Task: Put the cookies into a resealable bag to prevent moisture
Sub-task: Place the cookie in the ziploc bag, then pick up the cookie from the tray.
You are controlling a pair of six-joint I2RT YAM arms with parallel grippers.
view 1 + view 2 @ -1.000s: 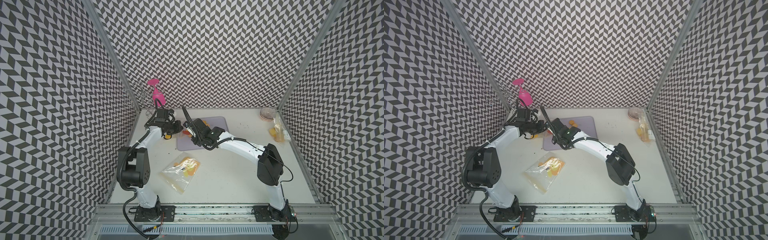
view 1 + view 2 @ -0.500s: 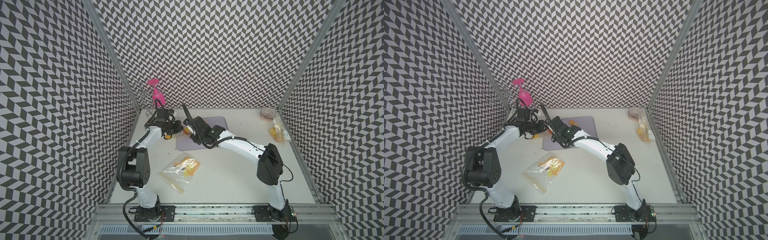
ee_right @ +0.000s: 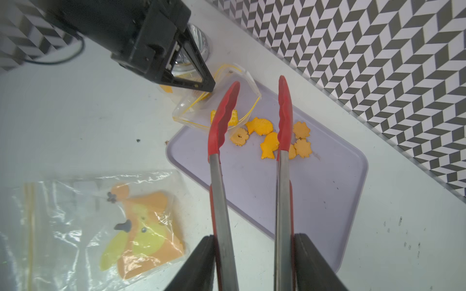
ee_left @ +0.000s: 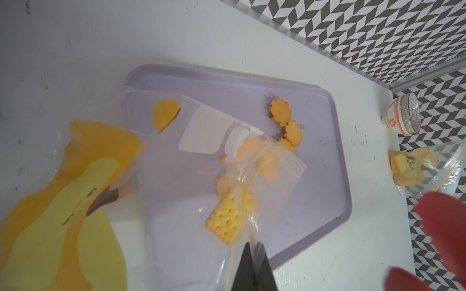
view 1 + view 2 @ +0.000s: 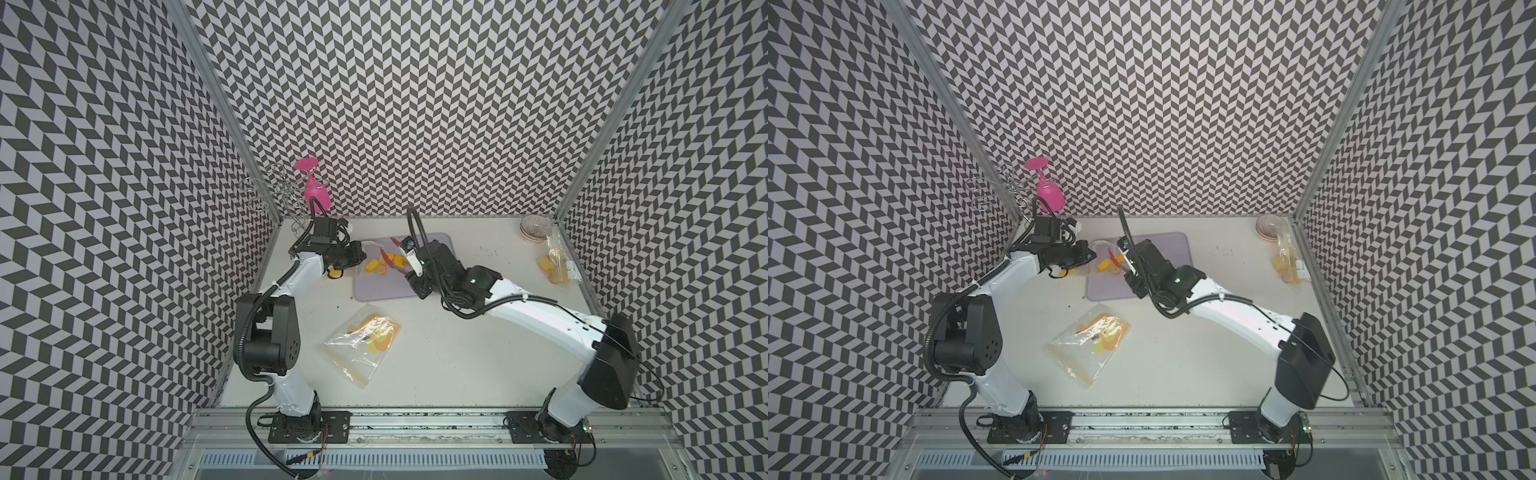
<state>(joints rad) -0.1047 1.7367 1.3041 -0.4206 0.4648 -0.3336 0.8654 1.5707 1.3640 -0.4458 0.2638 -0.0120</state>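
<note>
Right wrist view: right gripper (image 3: 254,238) clamps the tongs (image 3: 282,189), tips spread over six cookies (image 3: 268,148) on the tray (image 3: 315,191) beyond its fingers. A seventh lies inside the bag (image 3: 189,112), pinched by the left gripper (image 3: 209,87).

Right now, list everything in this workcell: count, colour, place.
lavender plastic tray: one, back middle of the table
yellow-orange biscuit cookies: about seven visible, on the tray
clear resealable bag: one, yellow zip, at the tray's edge
printed clear bag: one, yellow-orange, flat in front of the tray
third clear bag: one, yellow-orange inside, right edge
patterned bowls: small stack, back right
pink wine glass: one, inverted on the rack
wire rack: one, silver, back left
red-tipped metal tongs: one, over the tray
left gripper: black, shut on the resealable bag
right gripper: black, holding the tongs
</note>
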